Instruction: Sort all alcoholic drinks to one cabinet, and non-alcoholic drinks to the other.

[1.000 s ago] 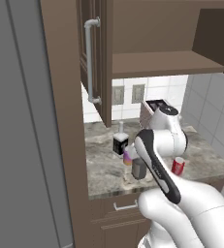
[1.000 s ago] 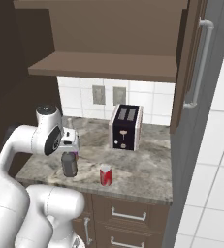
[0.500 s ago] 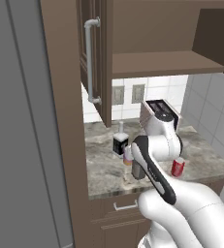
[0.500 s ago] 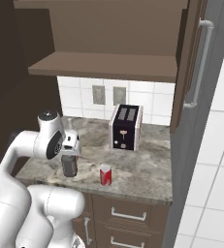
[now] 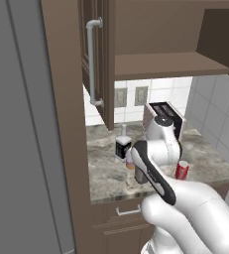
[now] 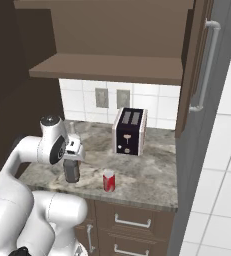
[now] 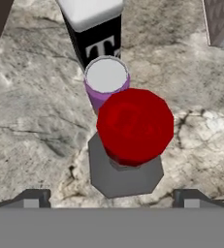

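The gripper (image 7: 111, 197) hangs wide open above the red-capped grey bottle (image 7: 133, 140) on the counter (image 7: 31, 126), purple can (image 7: 106, 82) and square bottle (image 7: 96, 36) just behind. It looks poised to descend and clamp the neck.

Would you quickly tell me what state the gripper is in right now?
Gripper: open, fingers spread wide above the grey bottle with the red cap, holding nothing.

From my hand view, the purple can (image 7: 105, 85) hides behind the red cap (image 7: 135, 126); the square bottle (image 7: 95, 30) is cropped.
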